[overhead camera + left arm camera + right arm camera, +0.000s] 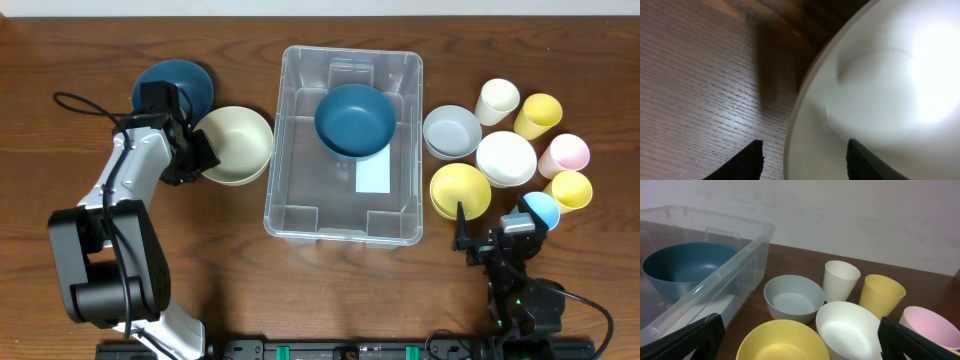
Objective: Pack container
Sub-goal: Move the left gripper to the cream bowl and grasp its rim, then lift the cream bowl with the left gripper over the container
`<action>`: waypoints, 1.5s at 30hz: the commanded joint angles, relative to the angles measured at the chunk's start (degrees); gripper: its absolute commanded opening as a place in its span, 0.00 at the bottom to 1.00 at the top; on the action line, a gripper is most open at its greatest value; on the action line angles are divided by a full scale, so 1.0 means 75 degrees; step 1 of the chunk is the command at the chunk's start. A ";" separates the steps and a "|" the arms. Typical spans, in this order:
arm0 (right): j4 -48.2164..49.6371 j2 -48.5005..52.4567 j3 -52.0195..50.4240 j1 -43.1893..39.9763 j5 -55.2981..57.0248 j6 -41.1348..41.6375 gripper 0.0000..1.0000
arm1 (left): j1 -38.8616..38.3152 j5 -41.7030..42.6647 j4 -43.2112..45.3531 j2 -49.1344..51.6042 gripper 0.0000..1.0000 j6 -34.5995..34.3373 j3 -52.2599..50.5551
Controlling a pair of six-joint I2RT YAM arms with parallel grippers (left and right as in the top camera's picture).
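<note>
One blue bowl (355, 120) is packed in the container (284, 130); the cream bowl (238, 145) is straddled at its rim by the half-open left tool (802, 155), the right tool (800, 327) held wide.

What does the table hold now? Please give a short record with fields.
container: clear bin, centre of table
inside it: one dark blue bowl
left gripper: open, fingers either side of the cream bowl rim
right gripper: open, holding nothing
right of container: grey bowl, white bowl, yellow bowl, five cups
</note>
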 commanded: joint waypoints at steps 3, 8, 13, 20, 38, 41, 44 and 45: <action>-0.0029 -0.0038 -0.0012 -0.0076 -0.0052 -0.0082 0.99 | 0.0038 -0.0341 -0.0029 0.0073 0.53 0.0015 -0.0105; -0.0029 -0.0038 -0.0012 -0.0076 -0.0052 -0.0085 0.99 | 0.0038 -0.0341 -0.0050 0.0073 0.40 0.0012 -0.0105; -0.0029 -0.0038 -0.0012 -0.0076 -0.0052 -0.0085 0.99 | 0.0038 -0.0341 -0.0070 0.0073 0.23 0.0015 -0.0105; -0.0029 -0.0038 -0.0012 -0.0076 -0.0052 -0.0085 0.99 | 0.0143 -0.0341 -0.0140 0.0052 0.06 0.0015 -0.0105; -0.0032 -0.0038 -0.0012 -0.0076 -0.0052 -0.0085 0.99 | 0.0723 -0.0341 -0.0813 -0.2273 0.06 0.0006 0.0044; -0.0029 -0.0038 -0.0012 -0.0076 -0.0052 -0.0085 0.99 | 0.0723 -0.0335 -0.0819 -0.3048 0.06 -0.0251 0.0044; -0.0029 -0.0038 -0.0012 -0.0076 -0.0052 -0.0085 0.99 | 0.0702 -0.0277 -0.0781 -0.3756 0.06 -0.0493 0.0044; -0.0029 -0.0038 -0.0012 -0.0076 -0.0052 -0.0082 0.99 | 0.0662 -0.0146 -0.0717 -0.3981 0.06 -0.0507 0.0044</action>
